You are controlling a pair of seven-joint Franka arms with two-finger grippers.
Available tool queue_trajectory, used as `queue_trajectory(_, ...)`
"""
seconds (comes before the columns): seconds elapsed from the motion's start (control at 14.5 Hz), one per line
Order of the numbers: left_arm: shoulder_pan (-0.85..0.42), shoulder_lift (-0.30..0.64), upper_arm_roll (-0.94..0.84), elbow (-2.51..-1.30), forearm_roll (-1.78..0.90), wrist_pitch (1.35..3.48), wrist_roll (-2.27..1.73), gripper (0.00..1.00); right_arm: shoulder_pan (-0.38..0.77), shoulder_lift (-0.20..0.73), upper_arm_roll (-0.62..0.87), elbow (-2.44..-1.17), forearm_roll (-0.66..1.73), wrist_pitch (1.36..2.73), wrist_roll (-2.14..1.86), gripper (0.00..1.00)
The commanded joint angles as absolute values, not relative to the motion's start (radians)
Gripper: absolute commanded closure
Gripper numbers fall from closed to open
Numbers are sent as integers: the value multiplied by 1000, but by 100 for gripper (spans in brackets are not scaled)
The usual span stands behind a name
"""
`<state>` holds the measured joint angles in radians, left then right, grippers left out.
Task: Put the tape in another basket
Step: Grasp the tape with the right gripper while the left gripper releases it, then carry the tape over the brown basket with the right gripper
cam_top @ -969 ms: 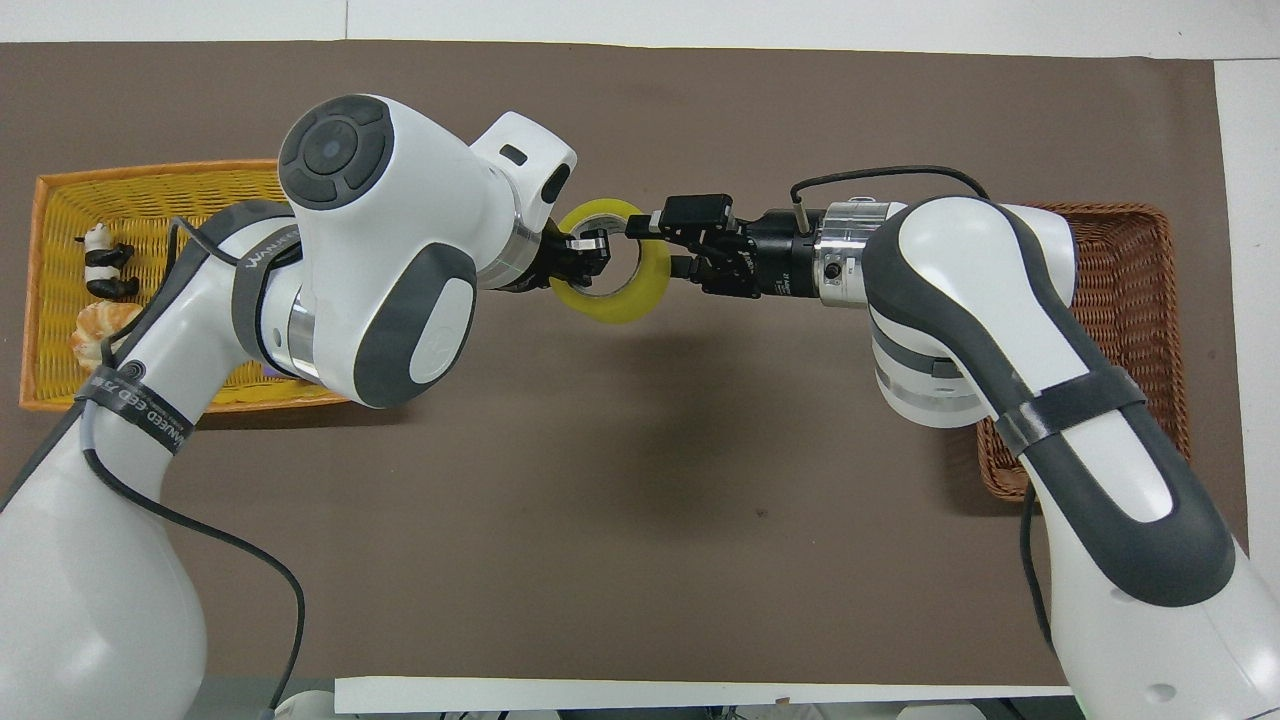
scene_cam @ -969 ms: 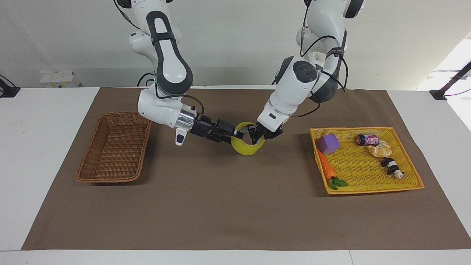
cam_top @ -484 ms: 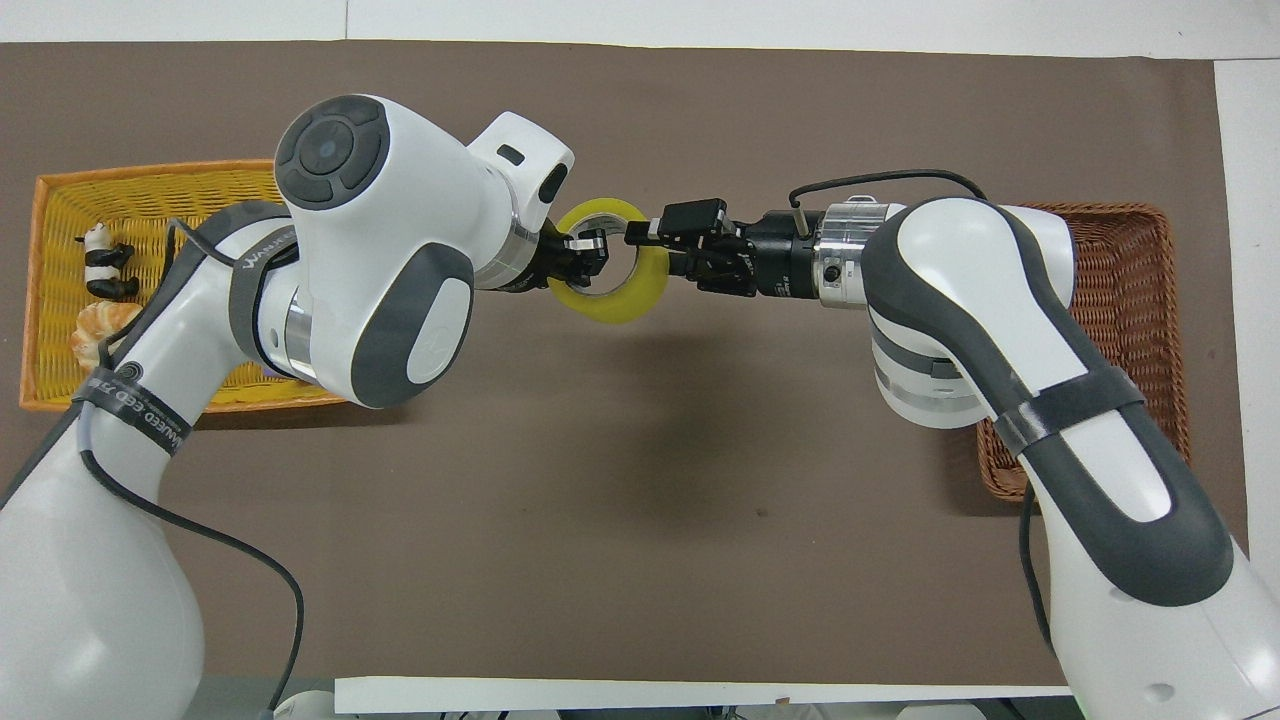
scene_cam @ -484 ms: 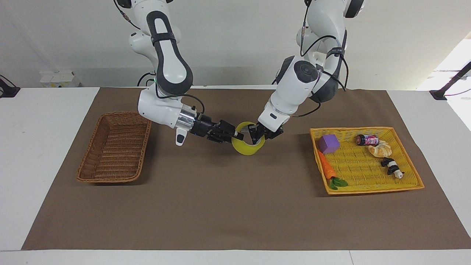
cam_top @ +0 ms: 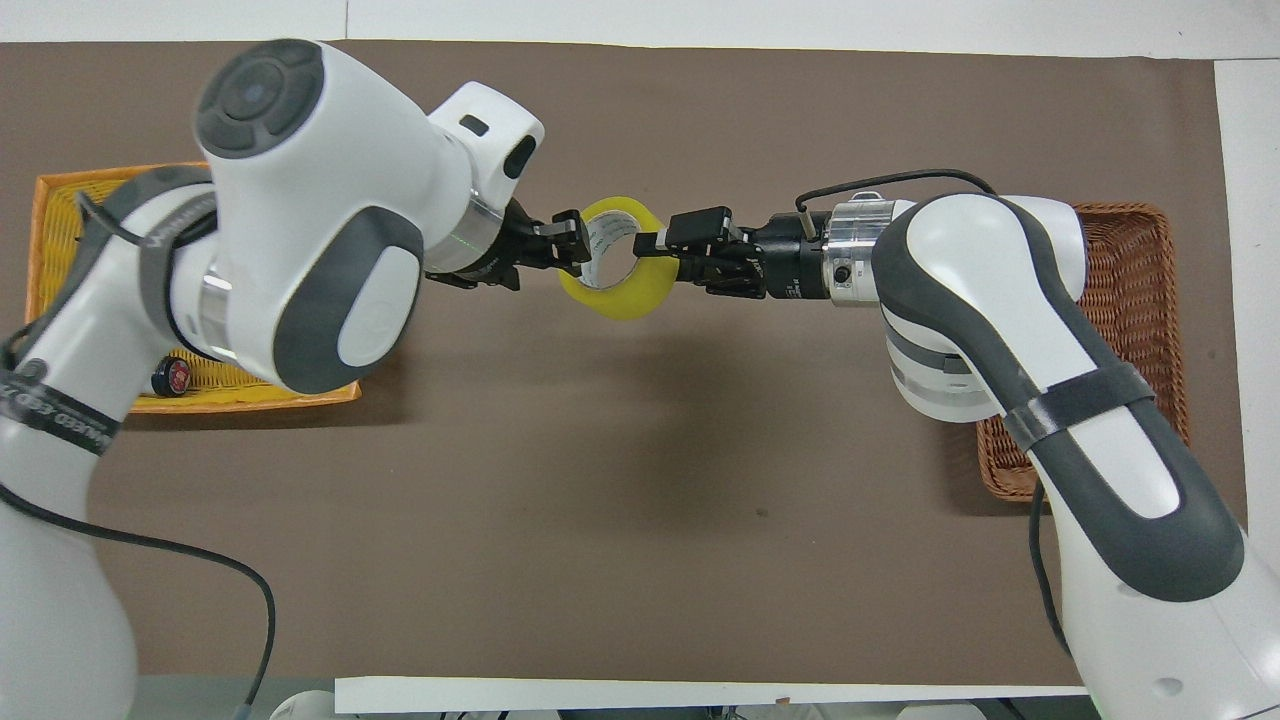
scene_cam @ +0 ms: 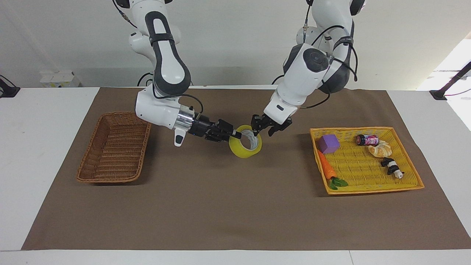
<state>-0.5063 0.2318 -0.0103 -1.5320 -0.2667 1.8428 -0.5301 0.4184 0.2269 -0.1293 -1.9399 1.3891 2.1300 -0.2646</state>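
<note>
The yellow tape roll point(scene_cam: 240, 150) hangs in the air over the middle of the brown mat, tilted, with its printed core showing. My right gripper point(scene_cam: 235, 135) is shut on the roll's rim on the side toward the brown wicker basket point(scene_cam: 106, 179). In the overhead view the right gripper point(cam_top: 655, 245) grips the tape point(cam_top: 625, 300) the same way. My left gripper point(scene_cam: 263, 130) is open and empty, just off the roll's other side and slightly above it; it also shows in the overhead view point(cam_top: 568, 242). The basket point(cam_top: 1130, 300) is empty at the right arm's end.
A flat yellow tray point(scene_cam: 353, 129) lies at the left arm's end. It holds a purple cube point(scene_cam: 328, 143), a carrot point(scene_cam: 326, 168), a small can point(scene_cam: 367, 140), a croissant point(scene_cam: 381, 149) and a panda toy point(scene_cam: 392, 167).
My left gripper has let go of the tape, opened and drawn up and away toward the yellow tray. My right gripper has closed on the roll, which has shifted slightly.
</note>
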Motion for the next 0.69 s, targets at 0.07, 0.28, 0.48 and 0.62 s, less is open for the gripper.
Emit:
queue_trajectory(0.07, -324, 140, -5, -1505, -268, 1679, -396, 0, 232, 216, -129, -1912, 1223, 1960, -296, 100)
queue_trajectory(0.28, -152, 109, -3, -1503, -240, 1589, -205, 0, 8, 222, -129, -1841, 1036, 1765, -377, 100)
queue_trajectory(0.48, -39, 94, -5, -1514, -121, 1595, -30, 0, -208, 245, -129, -1757, 881, 1602, -471, 100)
queue_trajectory(0.62, 7, 80, -2, -1539, -117, 1603, -26, 0, -335, 262, -129, -1701, 783, 1501, -561, 100)
